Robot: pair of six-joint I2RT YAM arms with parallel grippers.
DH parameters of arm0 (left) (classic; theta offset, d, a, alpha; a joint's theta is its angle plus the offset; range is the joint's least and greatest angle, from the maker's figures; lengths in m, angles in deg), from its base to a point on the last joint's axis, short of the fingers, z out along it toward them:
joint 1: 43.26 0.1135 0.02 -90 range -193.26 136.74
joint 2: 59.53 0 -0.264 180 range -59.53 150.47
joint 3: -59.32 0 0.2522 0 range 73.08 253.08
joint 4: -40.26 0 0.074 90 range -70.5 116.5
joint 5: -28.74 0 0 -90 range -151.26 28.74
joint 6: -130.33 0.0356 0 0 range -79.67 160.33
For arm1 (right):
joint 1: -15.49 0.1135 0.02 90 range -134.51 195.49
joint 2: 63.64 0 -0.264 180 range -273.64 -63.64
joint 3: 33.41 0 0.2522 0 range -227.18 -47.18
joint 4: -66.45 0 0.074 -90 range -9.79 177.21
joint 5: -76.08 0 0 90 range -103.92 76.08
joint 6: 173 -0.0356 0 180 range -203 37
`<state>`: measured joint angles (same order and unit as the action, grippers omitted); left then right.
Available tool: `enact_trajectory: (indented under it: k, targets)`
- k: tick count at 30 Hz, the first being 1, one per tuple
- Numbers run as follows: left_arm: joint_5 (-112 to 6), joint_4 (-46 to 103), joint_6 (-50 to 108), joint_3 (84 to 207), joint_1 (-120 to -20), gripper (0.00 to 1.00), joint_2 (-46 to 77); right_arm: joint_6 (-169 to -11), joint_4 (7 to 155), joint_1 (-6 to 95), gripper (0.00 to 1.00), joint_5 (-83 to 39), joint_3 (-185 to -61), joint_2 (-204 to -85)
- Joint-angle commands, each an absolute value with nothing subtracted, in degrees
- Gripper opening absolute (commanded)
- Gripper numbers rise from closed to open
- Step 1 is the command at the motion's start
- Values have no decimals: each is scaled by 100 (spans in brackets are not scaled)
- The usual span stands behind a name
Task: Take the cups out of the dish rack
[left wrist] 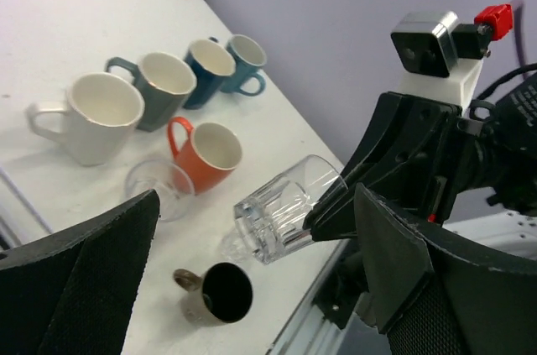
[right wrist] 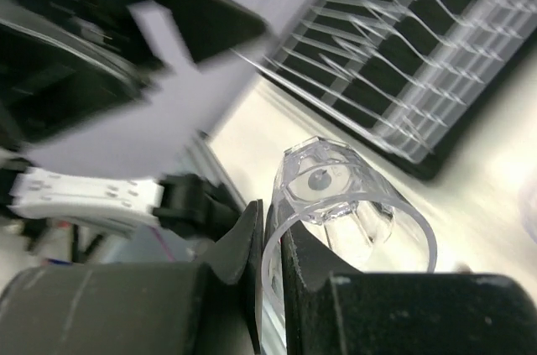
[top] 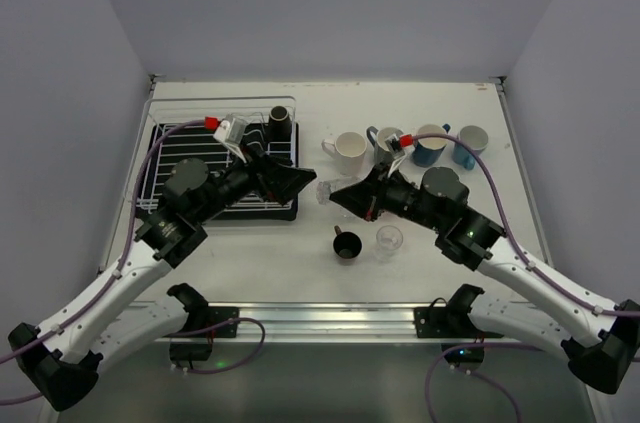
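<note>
Dark brown cup: is sitting upright on the white table, nearest the arm bases, with nothing touching it.
Standing glass: is standing just to the right of that cup, upright and on its own.
Right gripper: is pinching the rim of a clear tumbler, with one finger inside the wall and the other outside, pressed tight against the glass.
Held tumbler: is hanging on its side above the table between the two arms, just right of the rack, with its thick base pointing toward the left arm.
Left gripper: is holding its jaws spread wide, gripping nothing, and facing the tumbler's base.
Orange mug: is standing on the table beyond the held tumbler, close to the standing glass.
Row of mugs: a cream mug, a grey mug, a dark blue mug and a light blue mug are standing side by side, further back on the right half of the table.
Dish rack: is lying on the left half of the table, partly under the left arm.
Cup in the rack: one dark brown cup is sitting at the rack's far right corner.
</note>
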<state>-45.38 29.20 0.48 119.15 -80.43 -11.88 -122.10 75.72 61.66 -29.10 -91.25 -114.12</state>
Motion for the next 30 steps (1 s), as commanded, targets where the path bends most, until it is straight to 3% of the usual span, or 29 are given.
enact_trajectory:
  k: [1, 4, 10, 30]
  targets:
    - [-5404, 1518, 1140, 12458, -8044, 100, -1479, -11510, 10490, 6155, 0, -2045, -9955, -11347]
    - [-6046, 727, 1703, 12520, -8053, 100, -1541, -11254, 12031, 6155, 0, -1491, -10307, -11505]
    - [-7180, 48, 2144, 12160, -8044, 100, -1734, -11157, 13152, 6155, 0, -918, -10369, -11839]
    - [-7629, 285, 2319, 11562, -8053, 100, -1910, -11034, 13057, 6163, 0, -487, -10421, -13263]
